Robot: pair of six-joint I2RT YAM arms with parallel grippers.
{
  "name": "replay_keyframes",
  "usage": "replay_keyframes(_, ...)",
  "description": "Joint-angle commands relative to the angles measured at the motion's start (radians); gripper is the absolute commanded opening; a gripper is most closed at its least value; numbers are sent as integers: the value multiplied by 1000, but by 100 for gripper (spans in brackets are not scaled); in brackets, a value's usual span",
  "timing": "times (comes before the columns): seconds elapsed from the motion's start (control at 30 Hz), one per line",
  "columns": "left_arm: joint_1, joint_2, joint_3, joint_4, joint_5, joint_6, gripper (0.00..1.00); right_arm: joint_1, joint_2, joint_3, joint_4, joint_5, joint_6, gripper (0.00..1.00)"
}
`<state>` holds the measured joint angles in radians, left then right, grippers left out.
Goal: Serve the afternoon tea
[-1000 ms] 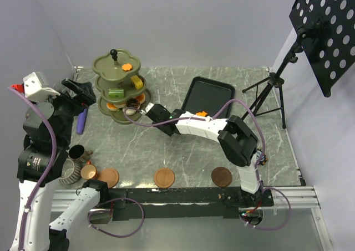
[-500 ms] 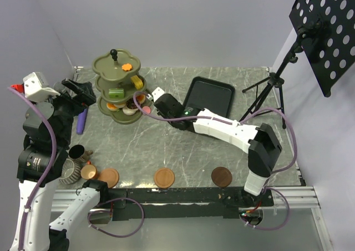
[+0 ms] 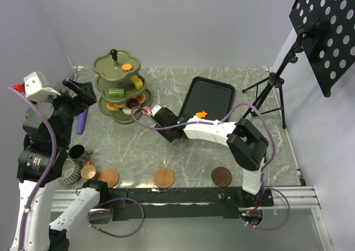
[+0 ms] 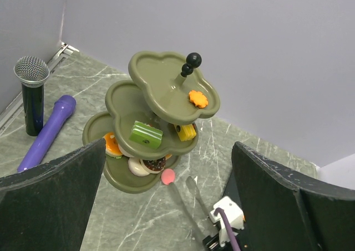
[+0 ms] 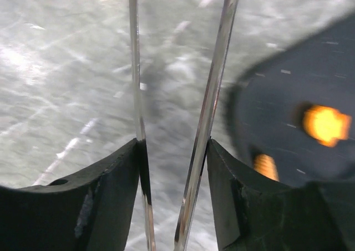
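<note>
Between the fingers of the right gripper (image 5: 173,168): metal tongs (image 5: 213,96), both arms pinched against the fingers' inner faces. Beyond the fingers the two tong arms stand apart over the marble table (image 5: 66,68).
Off one side of that gripper: black tray (image 5: 277,112) with two blurred orange tray pastries (image 5: 326,123).

Ahead of the left gripper (image 3: 82,91), whose fingers are spread wide and hold nothing: olive-green three-tier stand (image 4: 161,85).
- Top tier: orange flower pastry (image 4: 198,98).
- Middle tier: green layered pastry (image 4: 146,134); yellow pastry (image 4: 187,131).
- Bottom tier: orange-and-white pastry (image 4: 112,144); cream pastry (image 4: 137,165); brown pastry (image 4: 155,163).
- Pink pastry (image 4: 167,176): at the bottom tier's rim, just beside one tong tip. Whether it lies on the tier or on the table cannot be told.

Left of the left gripper: microphone (image 4: 30,93), upright; purple rod (image 4: 50,132), lying flat.

Behind the left gripper, toward the arm bases: dark cup (image 3: 77,151), striped grey cup (image 3: 69,170) and copper cup (image 3: 89,172), clustered close.
Beside them, in a row along the near edge: first saucer (image 3: 108,177) just beside the copper cup; middle saucer (image 3: 164,177); dark brown saucer (image 3: 221,177), well behind the right gripper.
</note>
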<state>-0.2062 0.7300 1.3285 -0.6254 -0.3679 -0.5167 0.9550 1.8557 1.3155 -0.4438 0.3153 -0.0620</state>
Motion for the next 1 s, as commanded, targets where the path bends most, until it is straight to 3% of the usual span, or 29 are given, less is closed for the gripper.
replay_keyframes(0.0,1,-7,9,26,3,3,100,-13,26,-16,152,-122,91,59)
replay_keyframes(0.33,-1,0,38,4,-3,6,100,-88,34,-165,284,-203,283,75)
replay_keyframes(0.5,-1,11,63,-7,-5,7,100,-93,42,-194,312,-134,297,78)
replay_keyframes(0.7,-2,20,66,-7,15,-9,100,-64,-10,-213,339,-19,258,65)
replay_keyframes(0.83,-2,17,60,-5,18,-14,100,-59,-66,-210,340,-28,217,58)
replay_keyframes(0.97,-2,20,55,0,27,-17,100,-58,-15,-112,229,-61,177,57)
